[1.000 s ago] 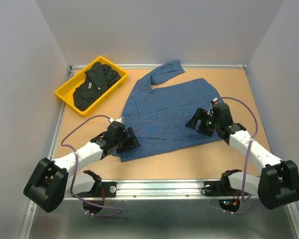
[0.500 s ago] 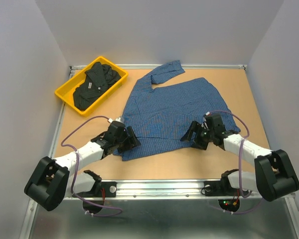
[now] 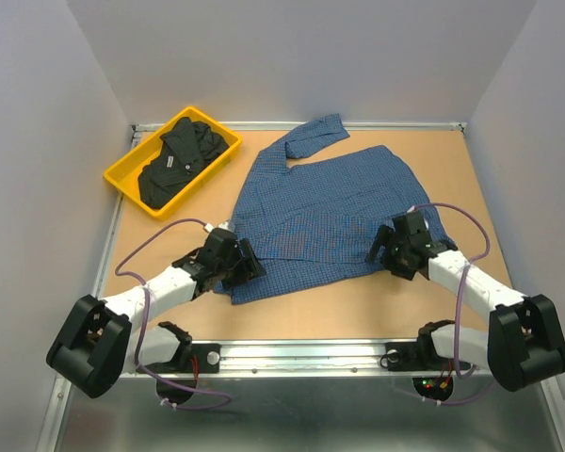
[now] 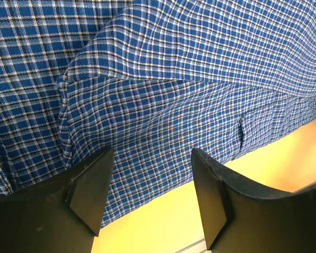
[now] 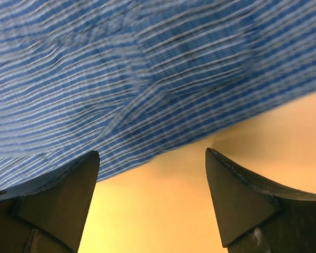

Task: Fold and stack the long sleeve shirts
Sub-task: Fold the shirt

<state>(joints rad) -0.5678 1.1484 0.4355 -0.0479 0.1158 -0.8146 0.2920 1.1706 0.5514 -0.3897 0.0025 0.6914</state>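
The blue shirt is thin woven cloth with a fine dark and white check. It lies spread and softly creased in the middle of the brown board table. Its body runs widest from lower left to right of centre. One sleeve reaches toward the upper middle of the frame, bent at the far end. In the left wrist view a folded layer of the blue shirt overlaps the hem, with a short slit near the right edge.

The black shirt is plain, with a small white tag. It lies rumpled in a yellow plastic tray at upper left, with its long side slanting toward the upper right.

The left arm stretches low from the lower left. The left gripper sits at the shirt's lower left corner, its dark wedge-shaped fingers spread apart over the hem and clamping nothing. The right arm bends in from the lower right. The right gripper is at the shirt's lower right edge with its jaws wide apart. In its own blurred view, the right gripper has the cloth edge and bare table between the fingers.
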